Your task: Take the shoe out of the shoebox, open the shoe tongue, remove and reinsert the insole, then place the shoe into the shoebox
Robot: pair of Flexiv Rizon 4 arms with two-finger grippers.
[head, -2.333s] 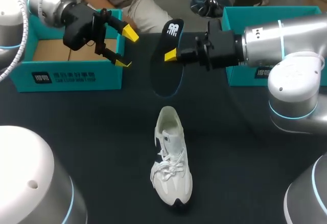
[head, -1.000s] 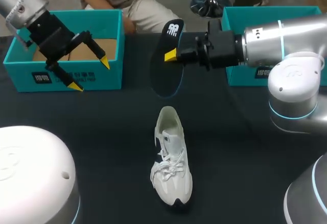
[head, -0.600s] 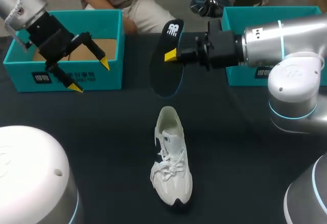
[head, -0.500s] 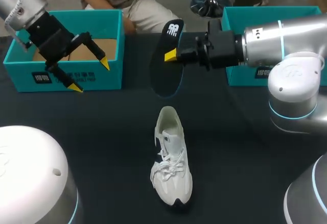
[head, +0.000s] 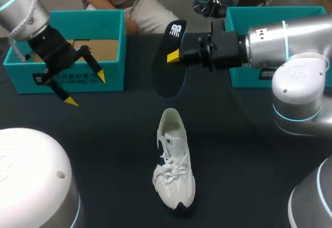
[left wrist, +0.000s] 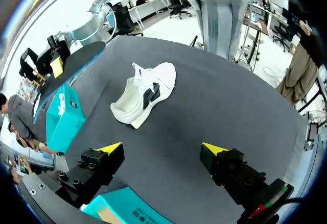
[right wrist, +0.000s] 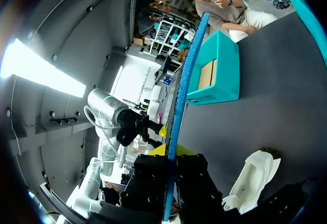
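Observation:
The white shoe (head: 174, 158) (left wrist: 145, 91) lies on the dark table near the middle, toe toward the front; it also shows ahead of the left gripper and beside the right one (right wrist: 253, 178). My right gripper (head: 175, 56) is shut on the black, blue-edged insole (head: 171, 77) and holds it upright above the table, behind the shoe. In the right wrist view the insole (right wrist: 186, 81) runs edge-on between the shut fingers (right wrist: 171, 157). My left gripper (head: 84, 89) stands open and empty in front of the left teal shoebox (head: 111, 36); its yellow tips (left wrist: 162, 148) are wide apart.
A second teal box (head: 236, 20) stands at the back right, behind my right arm. The left shoebox shows a brown cardboard floor. A person sits beyond the table's far edge holding a small white thing up to the mouth. Bare dark table surface surrounds the shoe.
My left gripper has come down and forward from the left shoebox's front wall, still open. The right arm, insole and shoe have not moved.

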